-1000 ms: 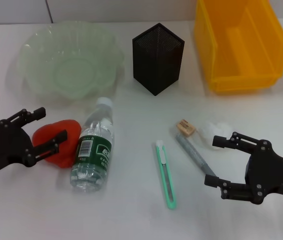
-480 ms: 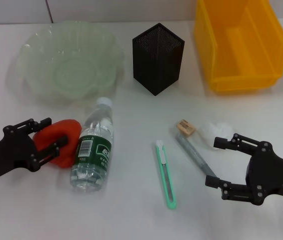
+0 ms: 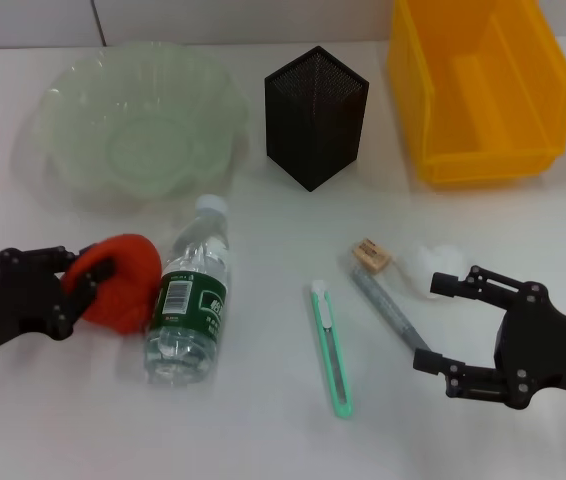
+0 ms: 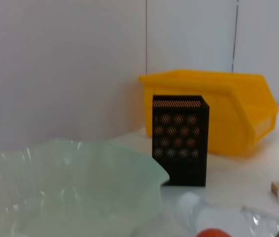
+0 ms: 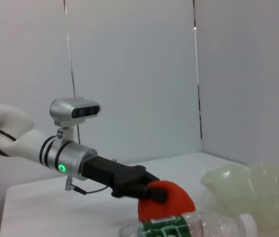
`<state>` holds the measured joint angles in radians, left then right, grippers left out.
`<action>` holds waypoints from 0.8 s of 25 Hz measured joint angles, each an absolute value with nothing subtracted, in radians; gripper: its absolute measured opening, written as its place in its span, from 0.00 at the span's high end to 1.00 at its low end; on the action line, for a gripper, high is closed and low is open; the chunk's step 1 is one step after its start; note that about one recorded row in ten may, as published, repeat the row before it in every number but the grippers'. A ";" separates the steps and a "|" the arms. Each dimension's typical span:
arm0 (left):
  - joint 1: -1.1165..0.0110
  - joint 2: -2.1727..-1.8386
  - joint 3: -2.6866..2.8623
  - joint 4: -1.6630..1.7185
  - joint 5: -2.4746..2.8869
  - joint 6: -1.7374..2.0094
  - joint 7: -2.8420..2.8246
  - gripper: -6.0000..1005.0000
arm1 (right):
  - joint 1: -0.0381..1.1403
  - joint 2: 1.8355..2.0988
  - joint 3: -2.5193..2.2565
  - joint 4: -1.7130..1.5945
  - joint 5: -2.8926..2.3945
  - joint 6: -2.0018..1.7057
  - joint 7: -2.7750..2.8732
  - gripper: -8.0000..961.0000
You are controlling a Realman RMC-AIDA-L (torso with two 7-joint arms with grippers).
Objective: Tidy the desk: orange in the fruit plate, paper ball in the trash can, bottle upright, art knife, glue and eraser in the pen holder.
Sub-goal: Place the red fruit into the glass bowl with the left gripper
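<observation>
**Left fingers clamped on the orange; right gripper spread over the glue**

At the near left of the white tabletop point(image 3: 263, 420), the left gripper point(image 3: 75, 280) has its fingers clenched around the orange point(image 3: 118, 282), which sits on the tabletop touching the side of the bottle point(image 3: 189, 298). The bottle lies on its side, white cap pointing toward the fruit plate point(image 3: 138, 122), a pale green dish at the far left. The right wrist view shows the same grasp from the side, the orange point(image 5: 168, 201) just behind the lying bottle point(image 5: 189, 225).

Toward the middle, the black mesh pen holder point(image 3: 316, 115) stands at the back; the green art knife point(image 3: 330, 348) lies flat in front. Right of it the grey glue point(image 3: 390, 310) lies slanted, the eraser point(image 3: 370, 255) at its far end and the paper ball point(image 3: 431, 266) just beside. The yellow trash can point(image 3: 483, 85) stands at the far right.

The right gripper point(image 3: 447, 323) hovers at the near right, fingers released and spread wide, near the glue's near end.
</observation>
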<state>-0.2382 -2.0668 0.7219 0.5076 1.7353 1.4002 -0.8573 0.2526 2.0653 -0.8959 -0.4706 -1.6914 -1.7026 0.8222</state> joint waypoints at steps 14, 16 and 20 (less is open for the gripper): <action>-0.422 -2.069 0.642 0.549 1.515 1.316 -0.898 0.90 | 0.250 2.066 -0.871 -0.470 -1.689 -1.724 0.836 0.15; -0.488 -2.069 0.642 0.513 1.506 1.204 -0.898 0.91 | 0.250 2.066 -0.870 -0.473 -1.689 -1.724 0.852 0.15; -0.574 -2.071 0.652 0.460 1.498 1.034 -0.903 0.92 | 0.250 2.066 -0.862 -0.475 -1.689 -1.724 0.864 0.15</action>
